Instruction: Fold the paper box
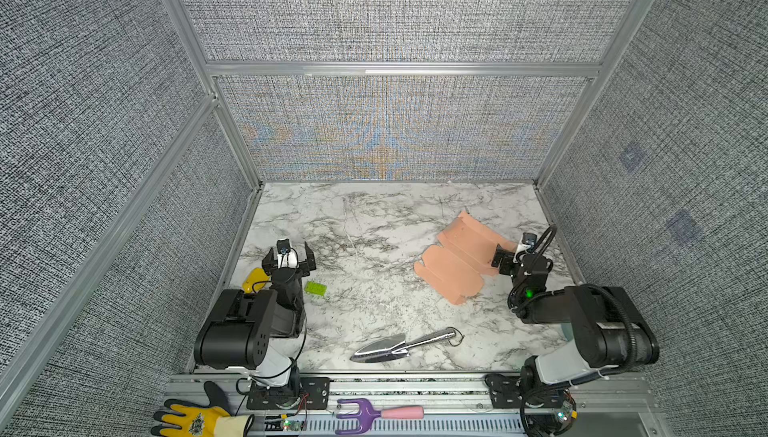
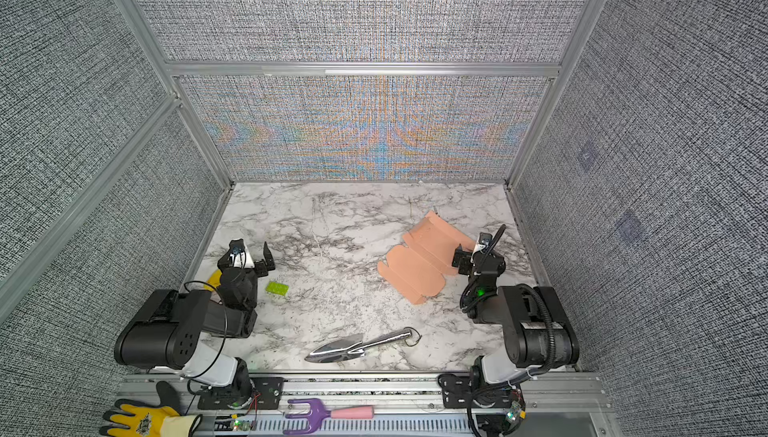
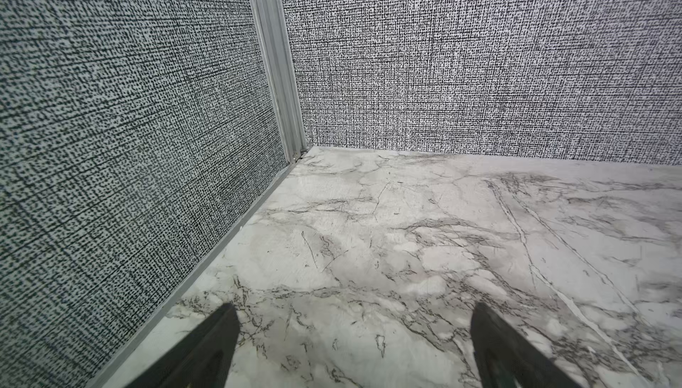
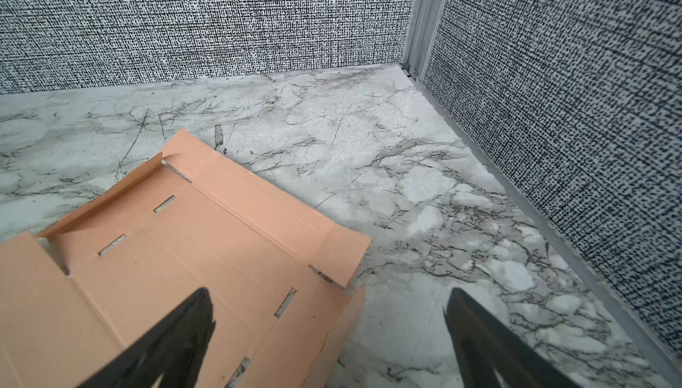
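Note:
The paper box (image 1: 455, 262) (image 2: 419, 266) is a salmon-pink die-cut sheet with creases and slits. It lies mostly flat on the right of the marble table, with its far flaps raised a little. My right gripper (image 1: 512, 250) (image 2: 473, 250) hangs open at the sheet's right edge. In the right wrist view the paper box (image 4: 206, 253) sits under one finger of my right gripper (image 4: 329, 292), while the other finger is over bare marble; nothing is gripped. My left gripper (image 1: 289, 248) (image 2: 246, 253) (image 3: 353, 306) stands open and empty at the table's left, far from the box.
A green toy brick (image 1: 316, 288) and a yellow object (image 1: 254, 279) lie beside the left arm. A metal trowel (image 1: 405, 345) lies near the front edge. A purple hand fork (image 1: 365, 414) and a yellow glove (image 1: 195, 418) rest on the front rail. Fabric walls enclose three sides.

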### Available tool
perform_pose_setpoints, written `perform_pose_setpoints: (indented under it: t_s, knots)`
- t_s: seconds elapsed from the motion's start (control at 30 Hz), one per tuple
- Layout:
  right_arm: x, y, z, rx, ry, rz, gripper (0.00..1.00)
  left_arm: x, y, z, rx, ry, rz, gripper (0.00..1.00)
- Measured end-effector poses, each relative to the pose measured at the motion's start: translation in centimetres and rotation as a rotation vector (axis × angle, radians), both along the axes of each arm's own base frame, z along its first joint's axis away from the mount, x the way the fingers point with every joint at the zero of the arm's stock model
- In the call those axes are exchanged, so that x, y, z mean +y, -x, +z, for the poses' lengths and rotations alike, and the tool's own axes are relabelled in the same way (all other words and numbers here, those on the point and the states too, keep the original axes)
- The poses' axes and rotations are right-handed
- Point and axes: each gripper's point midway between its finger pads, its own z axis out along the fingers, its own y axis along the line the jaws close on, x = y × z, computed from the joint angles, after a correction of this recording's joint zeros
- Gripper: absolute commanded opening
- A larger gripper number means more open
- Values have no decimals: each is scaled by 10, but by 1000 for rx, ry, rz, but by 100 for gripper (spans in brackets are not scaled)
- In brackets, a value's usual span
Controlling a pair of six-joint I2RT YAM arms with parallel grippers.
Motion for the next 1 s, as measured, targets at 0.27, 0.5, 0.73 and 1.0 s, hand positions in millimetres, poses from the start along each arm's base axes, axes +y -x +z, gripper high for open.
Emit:
perform_pose_setpoints:
  t_s: [0.27, 0.5, 0.73, 1.0]
  knots:
    - [0, 0, 0, 0, 0, 0, 100, 0, 3, -2, 5, 0, 0, 99]
    - [0, 0, 0, 0, 0, 0, 99, 0, 3, -2, 5, 0, 0, 99]
    - [0, 0, 0, 0, 0, 0, 99, 0, 3, -2, 5, 0, 0, 99]
    - [0, 0, 0, 0, 0, 0, 99, 0, 3, -2, 5, 0, 0, 99]
